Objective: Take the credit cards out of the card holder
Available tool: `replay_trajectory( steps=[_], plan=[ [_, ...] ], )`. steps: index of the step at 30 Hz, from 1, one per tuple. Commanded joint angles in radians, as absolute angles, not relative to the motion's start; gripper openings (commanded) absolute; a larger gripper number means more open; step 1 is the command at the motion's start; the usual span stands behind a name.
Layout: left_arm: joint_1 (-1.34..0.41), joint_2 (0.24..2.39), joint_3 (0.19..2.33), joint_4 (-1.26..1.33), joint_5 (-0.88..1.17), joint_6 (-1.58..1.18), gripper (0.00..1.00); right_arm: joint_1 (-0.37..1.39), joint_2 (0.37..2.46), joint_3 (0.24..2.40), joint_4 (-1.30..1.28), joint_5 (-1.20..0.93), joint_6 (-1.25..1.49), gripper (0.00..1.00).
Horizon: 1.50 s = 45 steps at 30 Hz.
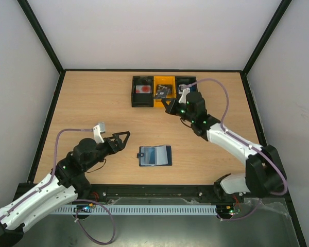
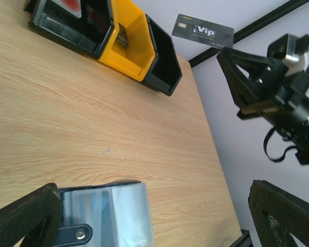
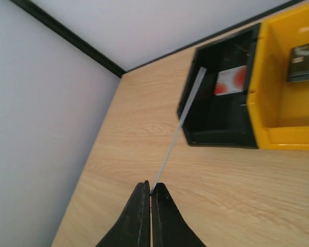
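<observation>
Table point(image 1: 92, 103): light wood, walled enclosure. Three bins in a row at the far edge: black point(image 1: 142, 91), yellow point(image 1: 164, 92), black point(image 1: 185, 82). The left black one holds a red-and-white card point(image 1: 143, 89); the yellow one holds dark cards.

Left end effector point(image 1: 125, 139): fingers spread wide, holding nothing, just left of the holder.

Right end effector point(image 1: 170, 106): pressed together, pinching a dark "Vip" card point(image 2: 202, 32) by one edge, raised near the bins' front.

Holder point(image 1: 155, 155): lies open on the table, centre front, pale pockets up, tab on its left edge, untouched. Cannot tell whether cards are inside.
</observation>
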<state>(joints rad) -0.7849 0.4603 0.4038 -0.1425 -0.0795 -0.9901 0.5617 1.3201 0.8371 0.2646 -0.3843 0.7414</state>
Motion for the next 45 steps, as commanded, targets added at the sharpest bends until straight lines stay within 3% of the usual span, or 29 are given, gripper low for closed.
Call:
replay_trajectory(
  steps=[1, 13, 20, 31, 45],
  plan=[
    [-0.781, 0.435, 0.427, -0.23, -0.116, -0.943, 1.0, 0.489, 1.425, 0.956, 0.125, -0.425, 0.584, 0.02],
    [-0.781, 0.195, 0.435, -0.437, -0.159, -0.99, 1.0, 0.361, 1.835, 1.289, 0.002, -0.447, 0.441, 0.02],
    [-0.781, 0.087, 0.429, -0.487, -0.177, -1.012, 1.0, 0.345, 1.968, 1.442, -0.067, -0.431, 0.402, 0.02],
    [-0.78, 0.092, 0.433, -0.49, -0.177, -1.011, 1.0, 0.33, 2.174, 1.694, -0.187, -0.461, 0.355, 0.02],
    [-0.781, 0.104, 0.464, -0.477, -0.179, -0.997, 1.0, 0.321, 2.296, 1.841, -0.279, -0.382, 0.339, 0.06]
  ],
)
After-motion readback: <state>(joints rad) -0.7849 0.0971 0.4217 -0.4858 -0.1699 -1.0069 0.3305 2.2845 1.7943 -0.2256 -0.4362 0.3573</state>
